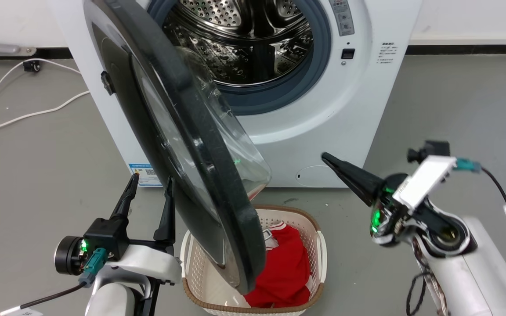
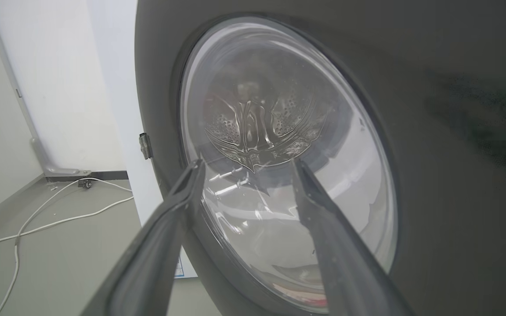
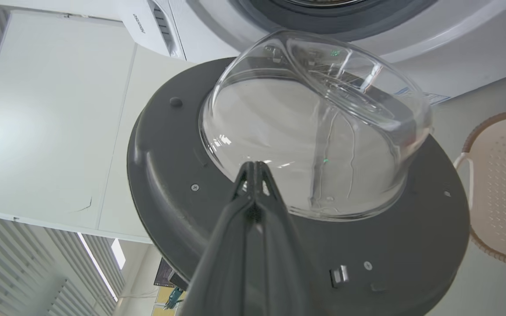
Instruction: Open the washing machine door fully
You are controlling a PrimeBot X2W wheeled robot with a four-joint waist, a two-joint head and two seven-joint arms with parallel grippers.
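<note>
Black washing machine door (image 1: 200, 131) partly open: left gripper (image 1: 153, 177) splayed, right gripper (image 1: 325, 156) pinched closed, both empty; a left-side bump could reclose it.

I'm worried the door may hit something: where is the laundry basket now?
In the head view the laundry basket sits on the floor before the washing machine, partly hidden behind the lower edge of the door.

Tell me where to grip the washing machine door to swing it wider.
On the door, the thick dark rim at the free edge, far from the hinge; the glass bowl bulges smoothly. Probably come from the outer face, beside the open left gripper.
</note>
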